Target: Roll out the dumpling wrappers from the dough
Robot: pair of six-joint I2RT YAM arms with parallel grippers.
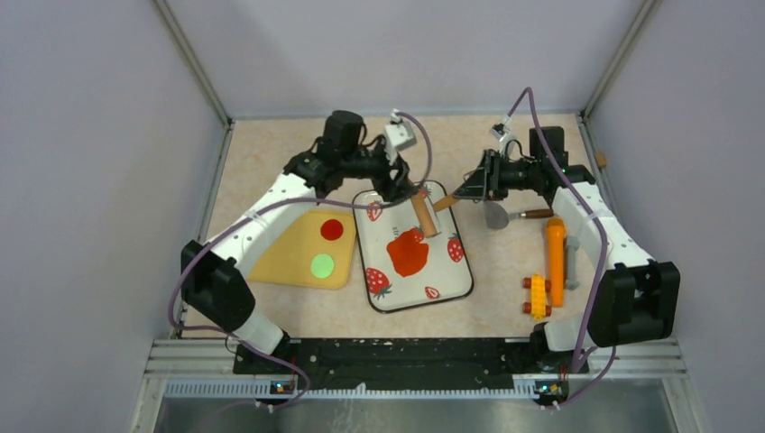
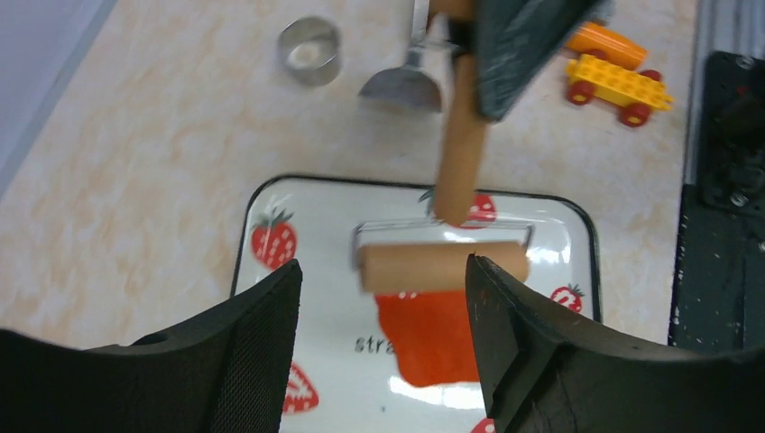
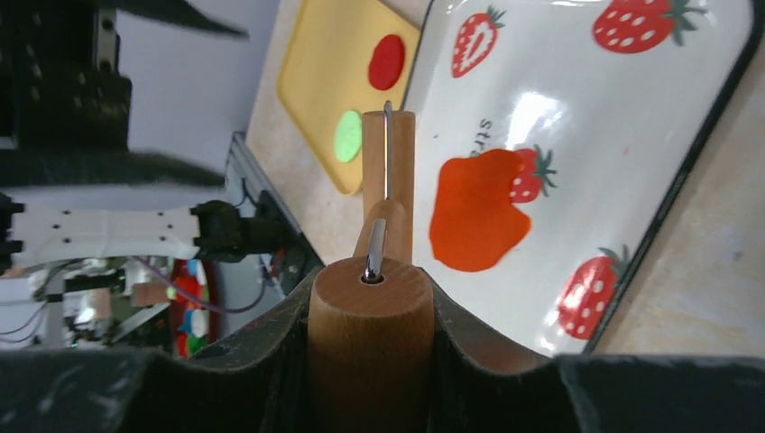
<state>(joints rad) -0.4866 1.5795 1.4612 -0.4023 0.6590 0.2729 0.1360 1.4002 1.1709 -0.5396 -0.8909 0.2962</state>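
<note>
Plainly, the rolling step was in hand: the right end effector (image 1: 467, 187) was pinching the wooden handle (image 3: 370, 336) of the roller (image 1: 422, 215), whose drum (image 2: 442, 266) was held in the air well above the dough (image 1: 408, 253), an irregular, flattened orange-red blob near the middle of the strawberry tray (image 1: 462, 290). The drum was not bearing down on the clay. The left end effector (image 2: 382, 271) hovered over the tray's far edge with its 2 fingers (image 2: 244, 361) spread and holding nothing. Left of the tray, on the yellow board (image 1: 280, 262), 2 round dumpling wrappers (image 1: 332, 229) lay apart, the red one farther and the green one (image 1: 322, 265) nearer. On the bench (image 1: 262, 153) right of the tray, toward the far side, sat the metal ring cutter (image 2: 309, 50) with a spatula (image 1: 496, 215) just beside it. The blob looked thin but ragged, so the work seemed partway done. The next move probably called for the left end effector to reach in and take hold of the roller. The tray might slide under a later rolling push, and the free left end effector was high above it, placed to grasp the roller.
</note>
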